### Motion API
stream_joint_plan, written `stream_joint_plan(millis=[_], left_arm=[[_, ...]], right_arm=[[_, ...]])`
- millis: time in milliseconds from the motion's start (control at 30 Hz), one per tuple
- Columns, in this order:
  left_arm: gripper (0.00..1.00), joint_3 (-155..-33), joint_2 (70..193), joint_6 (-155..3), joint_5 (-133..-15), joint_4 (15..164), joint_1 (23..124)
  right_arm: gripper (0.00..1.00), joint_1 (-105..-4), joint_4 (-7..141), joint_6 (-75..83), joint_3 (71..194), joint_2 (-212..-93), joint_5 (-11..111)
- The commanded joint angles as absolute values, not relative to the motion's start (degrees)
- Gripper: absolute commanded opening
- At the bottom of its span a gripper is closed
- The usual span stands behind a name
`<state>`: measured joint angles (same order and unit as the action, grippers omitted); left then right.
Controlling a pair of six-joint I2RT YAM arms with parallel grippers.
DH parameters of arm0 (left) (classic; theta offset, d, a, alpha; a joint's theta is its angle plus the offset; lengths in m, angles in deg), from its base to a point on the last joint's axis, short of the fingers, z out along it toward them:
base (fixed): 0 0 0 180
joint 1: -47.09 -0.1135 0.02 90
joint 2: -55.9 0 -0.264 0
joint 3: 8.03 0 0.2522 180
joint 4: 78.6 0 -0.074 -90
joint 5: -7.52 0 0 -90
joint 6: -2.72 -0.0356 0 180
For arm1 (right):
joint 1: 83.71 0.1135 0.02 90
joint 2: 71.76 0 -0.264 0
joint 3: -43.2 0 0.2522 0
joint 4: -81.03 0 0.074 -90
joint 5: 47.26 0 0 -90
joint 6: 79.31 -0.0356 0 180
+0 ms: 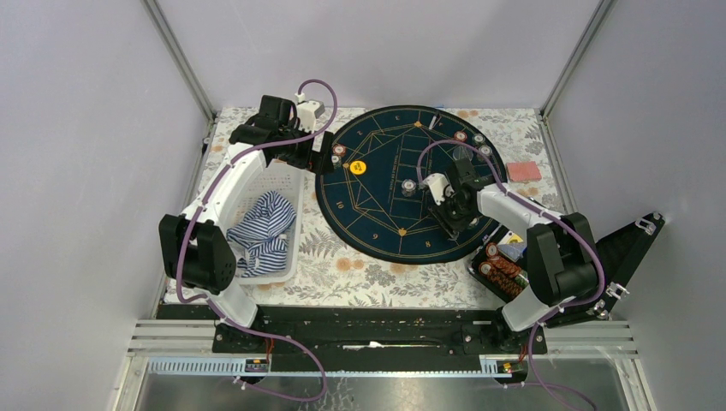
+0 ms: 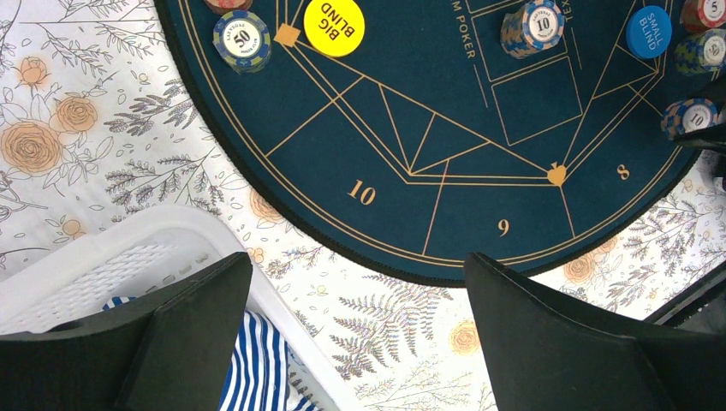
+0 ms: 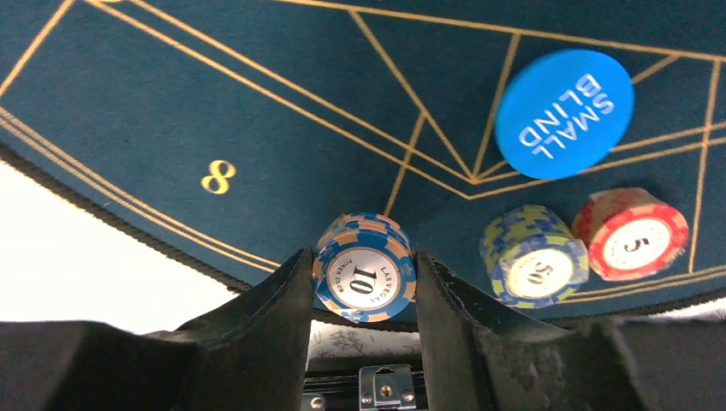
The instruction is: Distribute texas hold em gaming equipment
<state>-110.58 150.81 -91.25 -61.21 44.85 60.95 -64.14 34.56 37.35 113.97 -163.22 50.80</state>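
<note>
Right claw [image 3: 362, 259] clamps a blue 10 stack [image 3: 364, 278] at the rim of the mat [image 3: 257, 103] by seat 8; left claw [image 2: 357, 261] gapes empty. Yellow disc [image 2: 334, 26], blue disc [image 3: 563, 113] and other stacks [image 3: 535, 257] sit on the mat; case chips [image 1: 503, 267] and cards [image 1: 523, 170] likely remain.

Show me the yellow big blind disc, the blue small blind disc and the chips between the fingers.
yellow BIG BLIND disc [image 2: 334, 27]: left wrist view, centre of face.
blue SMALL BLIND disc [image 3: 563, 113]: right wrist view, centre of face.
blue 10 chip stack [image 3: 365, 279]: right wrist view, top chip's white label.
</note>
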Motion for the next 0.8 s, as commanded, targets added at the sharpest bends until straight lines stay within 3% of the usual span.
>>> stream_joint_plan(millis=[0, 767], left_arm=[[0.99, -112.42, 147.83, -91.18, -59.65, 46.16, 60.60], [0.99, -112.05, 147.42, -91.31, -59.58, 46.15, 60.62]], right_arm=[[0.41, -65.60, 37.64, 33.81, 113.67, -162.97, 47.51], [0.48, -66.50, 40.09, 39.93, 113.16, -163.98, 45.52]])
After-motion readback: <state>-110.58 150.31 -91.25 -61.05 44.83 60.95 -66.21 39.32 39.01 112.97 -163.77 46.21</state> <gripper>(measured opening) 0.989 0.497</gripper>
